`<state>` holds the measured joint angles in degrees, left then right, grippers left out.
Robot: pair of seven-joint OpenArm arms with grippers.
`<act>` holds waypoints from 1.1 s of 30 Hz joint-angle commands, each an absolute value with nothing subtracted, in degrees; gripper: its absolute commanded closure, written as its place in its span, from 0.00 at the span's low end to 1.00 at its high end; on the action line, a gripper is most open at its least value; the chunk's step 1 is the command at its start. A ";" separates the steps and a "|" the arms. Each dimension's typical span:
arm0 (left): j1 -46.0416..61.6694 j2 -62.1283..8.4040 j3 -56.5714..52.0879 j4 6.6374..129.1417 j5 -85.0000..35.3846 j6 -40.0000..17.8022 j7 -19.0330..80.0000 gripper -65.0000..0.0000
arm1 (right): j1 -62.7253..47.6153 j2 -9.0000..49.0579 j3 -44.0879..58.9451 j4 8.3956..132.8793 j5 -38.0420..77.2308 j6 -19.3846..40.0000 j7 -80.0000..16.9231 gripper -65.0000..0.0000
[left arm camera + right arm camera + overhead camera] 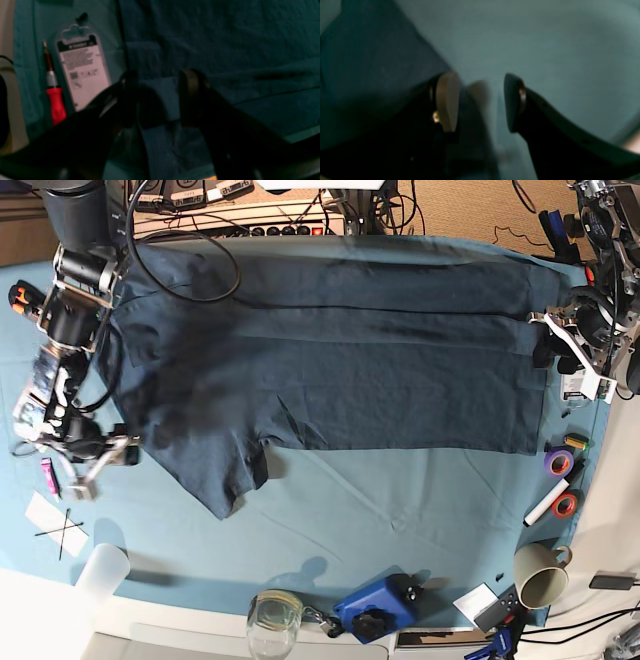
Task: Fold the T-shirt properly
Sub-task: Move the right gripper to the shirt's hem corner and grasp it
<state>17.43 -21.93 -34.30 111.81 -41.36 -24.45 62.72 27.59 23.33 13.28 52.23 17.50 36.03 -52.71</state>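
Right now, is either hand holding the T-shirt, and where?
The right hand is open, holding nothing, beside a sleeve of the T-shirt. The left hand hovers above the hem, holding nothing.

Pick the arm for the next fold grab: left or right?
Right, probably. The left hand still hovers high above the T-shirt hem at its end. The right hand is open with nothing between its fingers, beside the sleeve edge.

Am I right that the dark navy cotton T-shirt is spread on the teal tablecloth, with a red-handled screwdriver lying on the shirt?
Not quite. The red-handled screwdriver lies on the teal tablecloth beside the dark navy cotton T-shirt, not on it; the left wrist view shows this.
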 commanded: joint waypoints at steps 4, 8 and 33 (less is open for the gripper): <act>17.12 -22.85 -34.68 112.77 -41.98 -24.47 61.65 0.58 | 29.26 24.36 11.94 49.69 16.86 34.87 -51.70 0.55; 17.12 -22.44 -34.68 112.77 -41.98 -24.47 61.63 0.58 | 27.66 24.40 11.94 49.71 17.10 34.92 -55.94 0.57; 17.12 -17.80 -34.63 112.73 -42.00 -24.47 61.43 0.58 | 11.44 25.56 12.12 80.31 45.63 34.00 -80.00 1.00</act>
